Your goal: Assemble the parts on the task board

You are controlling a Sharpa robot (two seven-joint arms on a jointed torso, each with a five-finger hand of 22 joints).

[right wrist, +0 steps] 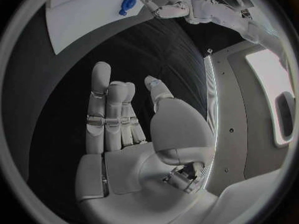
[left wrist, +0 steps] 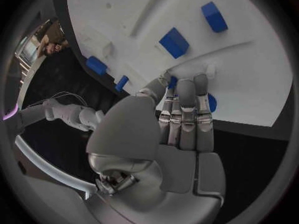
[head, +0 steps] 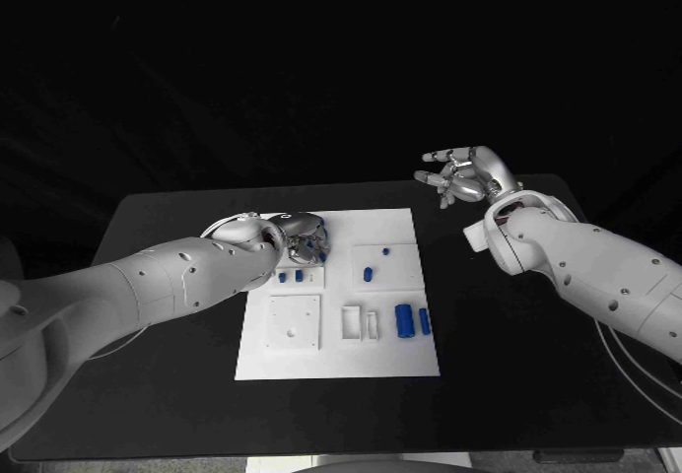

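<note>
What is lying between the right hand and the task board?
Nothing: in the head view, only bare black table separates the right hand from the task board.

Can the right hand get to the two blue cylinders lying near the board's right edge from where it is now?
Probably yes. The right hand is open and raised off the task board, beyond its far right corner; the blue cylinders lie uncovered, and the left hand works the far left.

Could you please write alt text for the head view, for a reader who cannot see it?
The left robot hand reaches down onto the far left corner of the white task board, which lies on a black table and carries several small blue parts. The right robot hand is raised beyond the board's far right, empty.
</note>
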